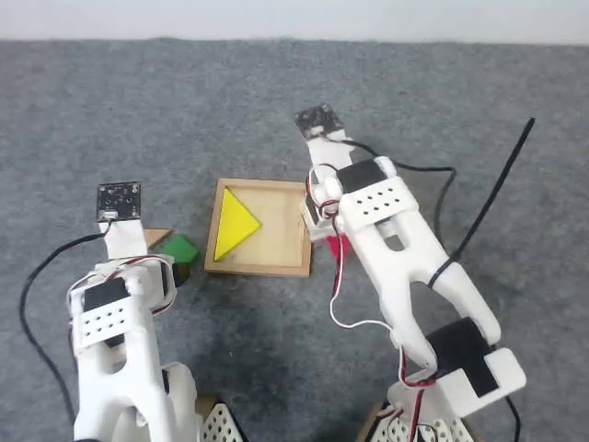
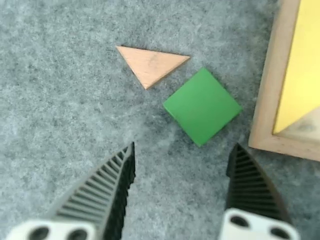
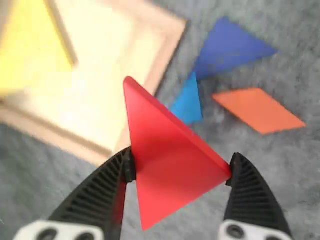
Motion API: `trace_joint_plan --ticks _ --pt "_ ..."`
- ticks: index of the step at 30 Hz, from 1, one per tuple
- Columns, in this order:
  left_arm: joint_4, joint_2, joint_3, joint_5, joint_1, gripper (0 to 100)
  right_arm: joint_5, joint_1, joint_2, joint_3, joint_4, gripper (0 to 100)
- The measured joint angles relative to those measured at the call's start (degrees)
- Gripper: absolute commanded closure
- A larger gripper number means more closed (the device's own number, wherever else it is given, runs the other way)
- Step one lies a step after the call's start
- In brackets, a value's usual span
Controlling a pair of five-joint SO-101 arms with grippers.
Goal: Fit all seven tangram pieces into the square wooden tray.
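Tray [image 1: 259,270] lies on the grey mat [image 1: 460,92] between the arms, with a yellow triangle [image 1: 235,224] in the side nearer the left arm. At its other edge the right gripper [image 3: 181,162] is clamped on a red triangle [image 3: 170,175]. Near it on the mat lie a dark blue triangle [image 3: 230,47], a light blue triangle [image 3: 189,102] and an orange parallelogram [image 3: 259,110]. The left gripper [image 2: 184,150] hovers with jaws apart near a green square [image 2: 202,106], which lies beside a tan triangle [image 2: 151,64].
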Motion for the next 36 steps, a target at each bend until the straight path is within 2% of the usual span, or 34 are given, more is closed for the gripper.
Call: trace_joint_plan --ticks 6,13,16,22,28,36 --pt "0.0 0.0 0.0 -0.4 0.0 71 -14.9 -2.2 2.4 -0.6 -7.1 81.1" --pt "0.0 0.0 0.0 -0.4 0.0 71 -40.4 -4.9 7.2 -0.6 -14.2 80.9" --pt "0.0 0.0 0.0 -0.4 0.0 71 -48.7 -6.6 8.5 -0.6 -16.8 81.0" --pt "0.0 0.0 0.0 -0.4 0.0 71 -53.5 -10.3 11.3 -0.6 -26.1 81.1" --pt "0.0 0.0 0.0 -0.4 0.0 71 -63.2 -10.2 16.0 -0.6 -36.8 81.1" --pt "0.0 0.0 0.0 -0.4 0.0 71 -70.9 -10.3 17.8 -2.0 -39.7 80.7"
